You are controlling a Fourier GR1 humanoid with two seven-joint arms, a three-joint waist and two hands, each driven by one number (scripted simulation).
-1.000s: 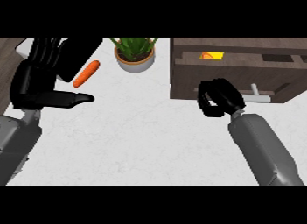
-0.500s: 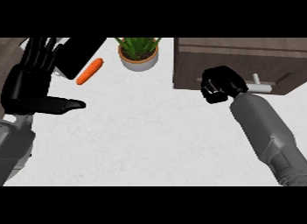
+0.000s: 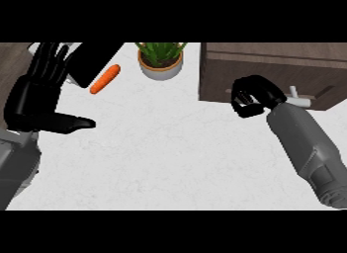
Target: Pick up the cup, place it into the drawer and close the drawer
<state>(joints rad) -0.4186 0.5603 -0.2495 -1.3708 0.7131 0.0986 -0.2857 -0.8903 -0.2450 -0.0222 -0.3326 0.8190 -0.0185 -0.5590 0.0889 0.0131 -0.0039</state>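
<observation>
Carrot [image 3: 104, 79] left of potted plant [image 3: 160, 60]; drawer [image 3: 278, 74] right of both.

Carrot [image 3: 104, 79], potted plant [image 3: 160, 60] up top

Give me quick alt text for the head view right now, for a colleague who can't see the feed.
The right hand, fingers curled, is at the front of the brown drawer unit, whose drawer looks closed, beside a white handle. The left hand rests open at the left edge. A carrot and a potted plant sit on the white counter.
</observation>
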